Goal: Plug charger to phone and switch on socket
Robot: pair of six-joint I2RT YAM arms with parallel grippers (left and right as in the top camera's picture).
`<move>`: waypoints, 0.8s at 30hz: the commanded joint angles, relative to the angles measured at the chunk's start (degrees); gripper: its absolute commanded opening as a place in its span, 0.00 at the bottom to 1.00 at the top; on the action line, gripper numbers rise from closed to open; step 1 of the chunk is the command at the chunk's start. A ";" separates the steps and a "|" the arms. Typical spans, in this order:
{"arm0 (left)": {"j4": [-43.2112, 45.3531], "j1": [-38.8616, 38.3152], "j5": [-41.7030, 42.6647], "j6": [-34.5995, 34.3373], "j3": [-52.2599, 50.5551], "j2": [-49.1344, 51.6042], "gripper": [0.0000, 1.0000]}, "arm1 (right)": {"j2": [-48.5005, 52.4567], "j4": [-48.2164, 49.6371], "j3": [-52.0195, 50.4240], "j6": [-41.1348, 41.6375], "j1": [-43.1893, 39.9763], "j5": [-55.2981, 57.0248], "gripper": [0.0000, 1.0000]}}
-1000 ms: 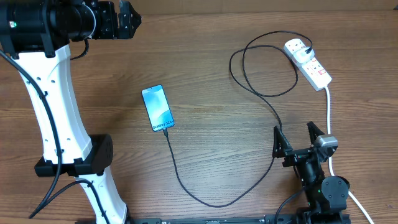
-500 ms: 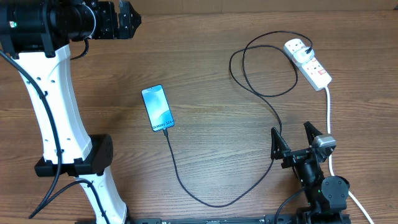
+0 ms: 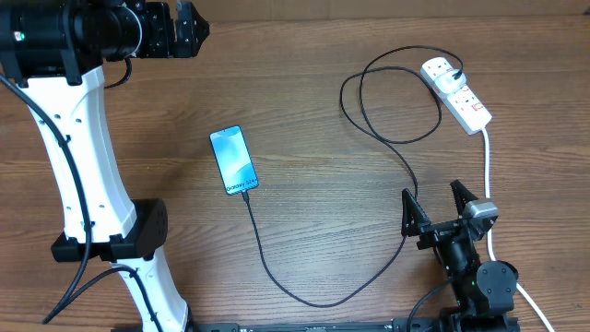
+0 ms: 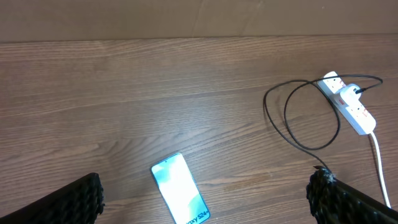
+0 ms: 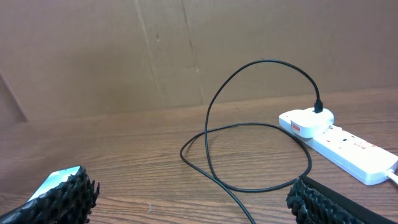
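Overhead looks straight down; all views share phone (image 3: 234, 160) and socket (image 3: 456, 93).

Table (image 3: 313, 111) matt wood grain; socket (image 3: 458, 92) glossy white plastic; phone (image 3: 233, 160) screen glossy, probably glass

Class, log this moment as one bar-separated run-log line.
left tool open, empty | right tool open, empty | thin black charger cable reaches bottom edge of blue-screened smartphone | plug in white power strip, on/off unreadable

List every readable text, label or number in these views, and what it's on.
"Galaxy S24", possibly followed by "+": lower end of the phone screen, partly cropped in the left wrist view.
Red markings on the power strip: too small to read.
No other text visible.
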 commanded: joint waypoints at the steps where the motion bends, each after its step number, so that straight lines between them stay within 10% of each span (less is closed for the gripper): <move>1: -0.11 0.09 0.81 -0.37 0.92 -1.38 1.00 | -0.46 0.26 -0.61 0.15 0.39 -0.09 1.00; 18: 18.12 0.09 -13.66 -0.20 -47.36 -35.08 1.00 | -0.46 0.26 -0.61 0.15 0.39 -0.09 1.00; 24: 39.30 0.09 -13.57 -0.11 -69.94 -50.21 1.00 | -0.46 0.26 -0.61 0.15 0.39 -0.09 1.00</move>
